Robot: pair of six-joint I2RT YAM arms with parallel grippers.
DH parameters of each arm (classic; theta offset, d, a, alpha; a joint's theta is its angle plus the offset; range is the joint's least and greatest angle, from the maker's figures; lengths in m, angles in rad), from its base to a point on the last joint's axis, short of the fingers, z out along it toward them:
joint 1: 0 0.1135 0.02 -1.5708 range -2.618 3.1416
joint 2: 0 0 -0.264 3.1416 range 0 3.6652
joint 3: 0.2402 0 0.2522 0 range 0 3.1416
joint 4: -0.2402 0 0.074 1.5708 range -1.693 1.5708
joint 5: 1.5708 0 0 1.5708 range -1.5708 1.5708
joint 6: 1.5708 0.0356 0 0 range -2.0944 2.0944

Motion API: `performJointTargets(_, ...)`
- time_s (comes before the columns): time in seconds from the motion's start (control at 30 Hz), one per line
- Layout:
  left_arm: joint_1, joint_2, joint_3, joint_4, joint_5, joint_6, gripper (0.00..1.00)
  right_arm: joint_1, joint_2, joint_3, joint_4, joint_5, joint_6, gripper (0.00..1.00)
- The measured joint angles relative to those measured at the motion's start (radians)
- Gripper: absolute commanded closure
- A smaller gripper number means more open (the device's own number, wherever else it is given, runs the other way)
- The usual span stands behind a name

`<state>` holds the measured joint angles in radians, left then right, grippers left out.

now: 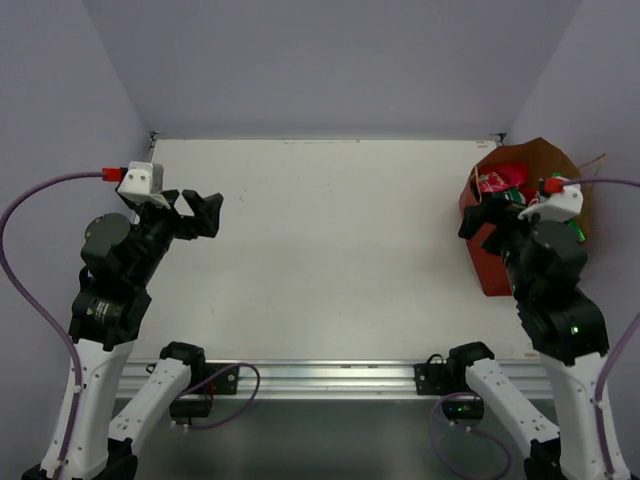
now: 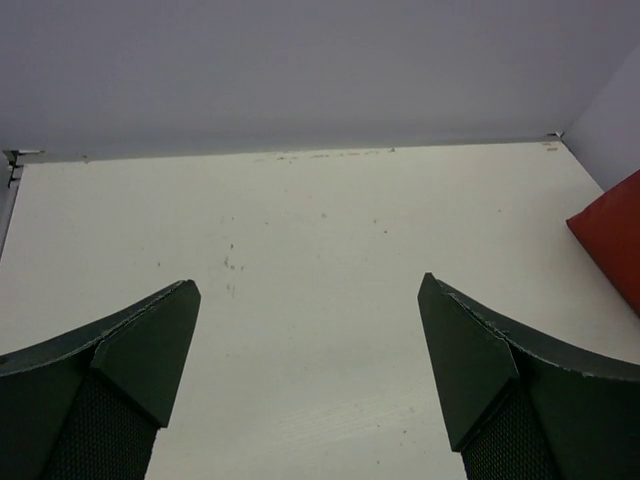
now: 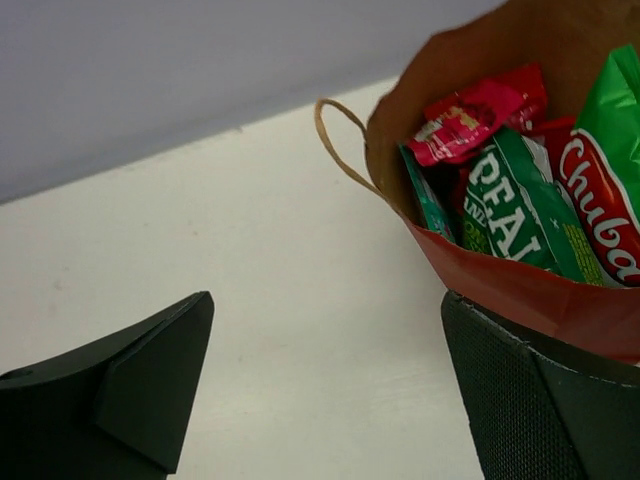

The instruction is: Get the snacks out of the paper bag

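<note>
From above, find the paper bag (image 1: 548, 160) at the right edge of the table (image 1: 330, 260), snacks (image 1: 505, 182) inside, right gripper (image 1: 483, 225) spread wide beside its mouth. On the left wrist, see the left gripper (image 2: 310, 290) wide, empty, well apart. On the right wrist, clear the red rim, pinch one top packet, lift gently.

**Two matching arms.** The left arm (image 1: 110, 290) and right arm (image 1: 555, 300) have round black motor housings at the joints, with smooth white link shells (image 1: 80, 400) lower down. Each wrist carries a white camera housing (image 1: 140, 180) with a red connector (image 1: 112, 173), and a lilac cable (image 1: 70, 178) runs from the connector. The left end effector (image 1: 203, 212) and right end effector (image 1: 483, 228) are black — their fingers (image 2: 130, 360) are wedge-shaped, with matte faces and a fine mesh texture toward the root. A small green light (image 1: 574, 327) glows on the right arm.
</note>
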<state>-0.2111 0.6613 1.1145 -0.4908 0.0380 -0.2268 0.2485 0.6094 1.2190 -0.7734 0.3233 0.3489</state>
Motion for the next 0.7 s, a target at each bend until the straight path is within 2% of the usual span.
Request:
performJointTargets(0.17,0.000,0.035,0.000,-0.019,0.039,-0.003,0.00,-0.056,0.243,0.000,0.013,0.051,-0.005,0.01)
performJointTargets(0.3,0.000,0.037,-0.001,-0.023,0.060,-0.006,0.00,-0.237,0.398,-0.002,0.059,-0.050,-0.037,0.01)
performJointTargets(0.37,0.000,0.032,-0.007,-0.021,0.067,-0.009,0.00,-0.282,0.450,-0.002,0.084,-0.076,-0.064,0.02)
performJointTargets(0.53,-0.011,0.047,-0.021,-0.021,0.078,-0.009,0.00,-0.294,0.545,0.011,0.120,-0.216,-0.159,0.06)
performJointTargets(0.7,-0.020,0.071,-0.021,-0.021,0.079,-0.009,0.00,-0.294,0.551,0.010,0.144,-0.275,-0.216,0.18)
